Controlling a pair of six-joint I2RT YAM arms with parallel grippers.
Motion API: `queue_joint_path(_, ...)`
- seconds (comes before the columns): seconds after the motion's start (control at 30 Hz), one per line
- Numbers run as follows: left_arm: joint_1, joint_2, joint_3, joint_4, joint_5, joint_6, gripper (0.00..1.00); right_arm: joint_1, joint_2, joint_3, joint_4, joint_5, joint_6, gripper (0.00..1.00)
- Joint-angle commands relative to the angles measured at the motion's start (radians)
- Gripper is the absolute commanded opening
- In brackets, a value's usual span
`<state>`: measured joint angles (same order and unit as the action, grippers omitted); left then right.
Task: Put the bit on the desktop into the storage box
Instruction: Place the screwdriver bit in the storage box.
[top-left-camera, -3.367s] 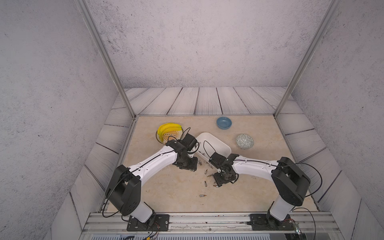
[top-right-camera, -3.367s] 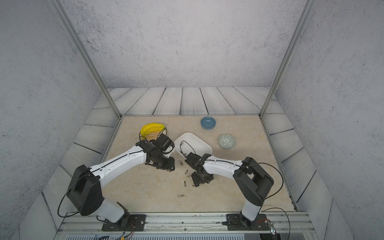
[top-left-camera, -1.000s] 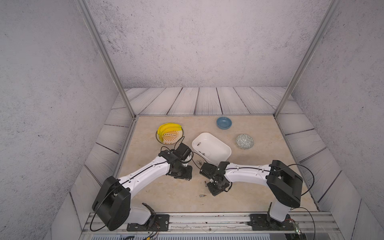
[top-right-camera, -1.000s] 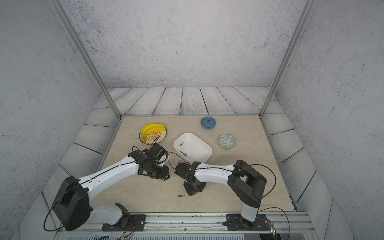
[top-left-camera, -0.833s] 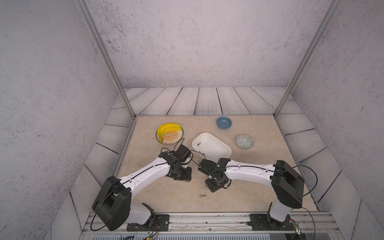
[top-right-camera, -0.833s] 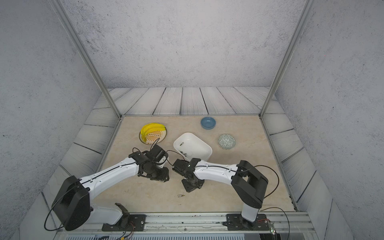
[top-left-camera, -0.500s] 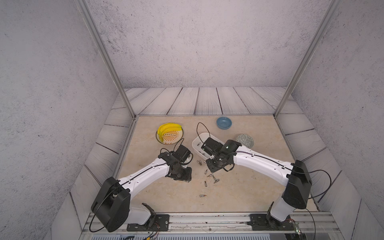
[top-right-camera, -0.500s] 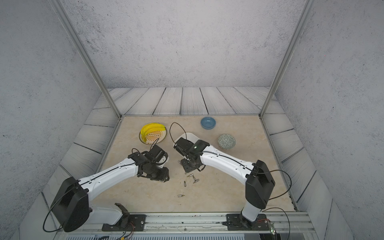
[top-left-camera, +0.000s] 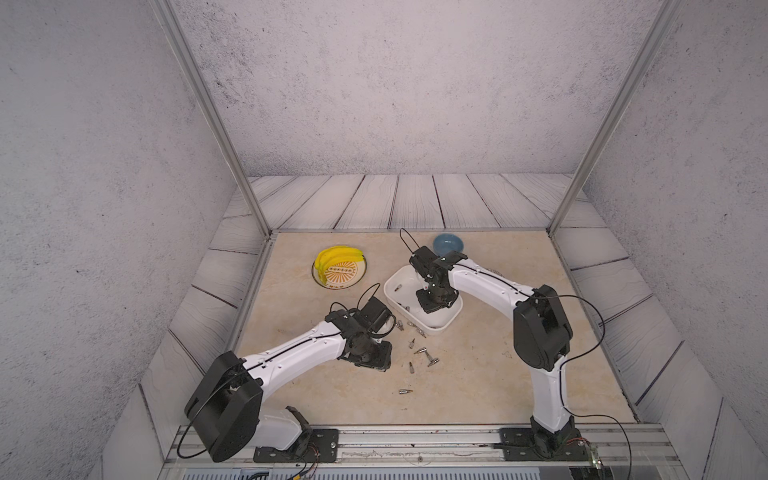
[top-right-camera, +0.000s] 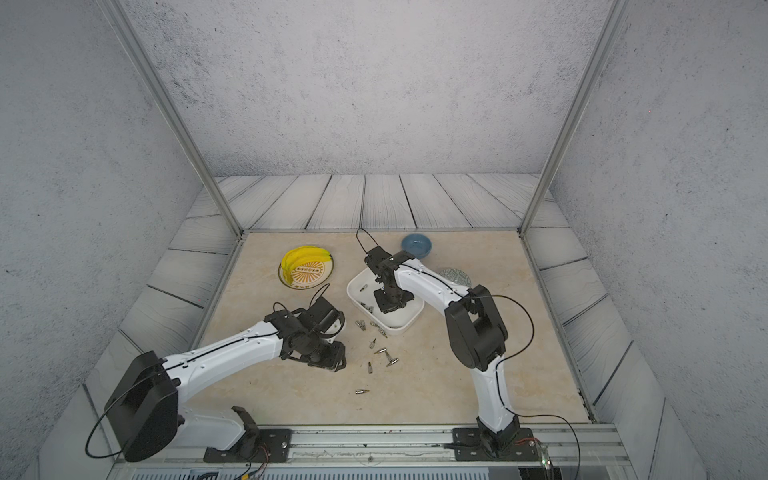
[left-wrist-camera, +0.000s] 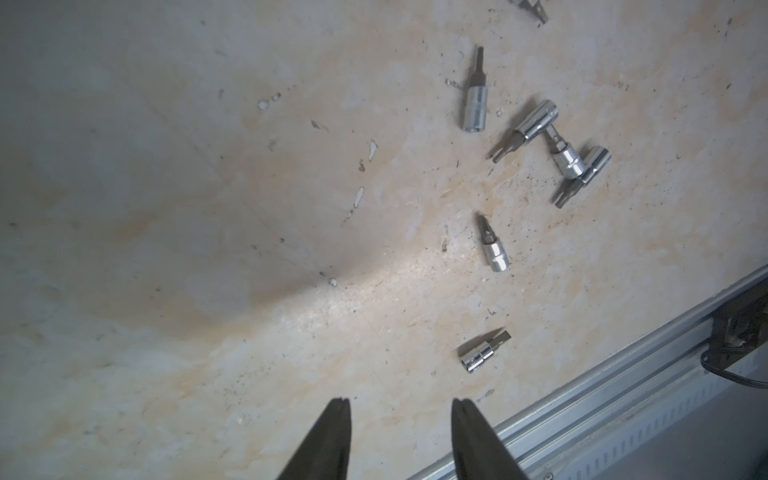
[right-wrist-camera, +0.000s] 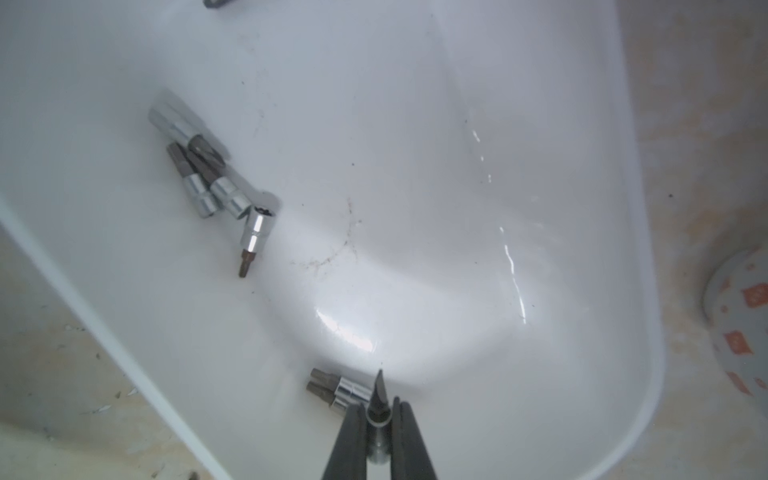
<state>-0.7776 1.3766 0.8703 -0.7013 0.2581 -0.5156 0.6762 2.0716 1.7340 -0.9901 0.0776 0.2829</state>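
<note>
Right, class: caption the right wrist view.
Jaws shut on a bit over the storage box, other bits already inside.

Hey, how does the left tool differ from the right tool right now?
The left tool stands open and empty; the right tool is shut on a bit. The left tool hangs over the desktop; the right tool is over the storage box. Both are dark and slim.

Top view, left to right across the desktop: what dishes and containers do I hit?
Plate carrying the banana → white storage box → patterned bowl, partly behind the right arm. Blue bowl left out: it overlaps the box sideways.
</note>
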Motion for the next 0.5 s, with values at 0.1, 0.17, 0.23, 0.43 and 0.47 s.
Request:
queue_joint_path(0.1, -0.026, 0.028, -0.016, 0.019, -0.003, -0.025, 0.45, -0.021, 0.047, 0.069, -0.037, -0.041, -0.023, 0.00)
queue_joint_path(0.17, -0.030, 0.037, -0.013, 0.016, -0.005, -0.023, 0.45, -0.029, 0.073, 0.094, -0.060, -0.051, -0.028, 0.00)
queue_joint_path(0.23, -0.037, 0.042, -0.013, 0.017, -0.006, -0.023, 0.45, -0.036, 0.092, 0.108, -0.070, -0.066, -0.033, 0.00)
queue_joint_path(0.43, -0.052, 0.045, -0.016, 0.032, -0.006, -0.035, 0.45, -0.040, 0.136, 0.119, -0.086, -0.094, -0.034, 0.00)
queue_joint_path(0.47, -0.054, 0.045, -0.016, 0.033, -0.006, -0.037, 0.45, -0.040, 0.143, 0.116, -0.087, -0.095, -0.034, 0.00)
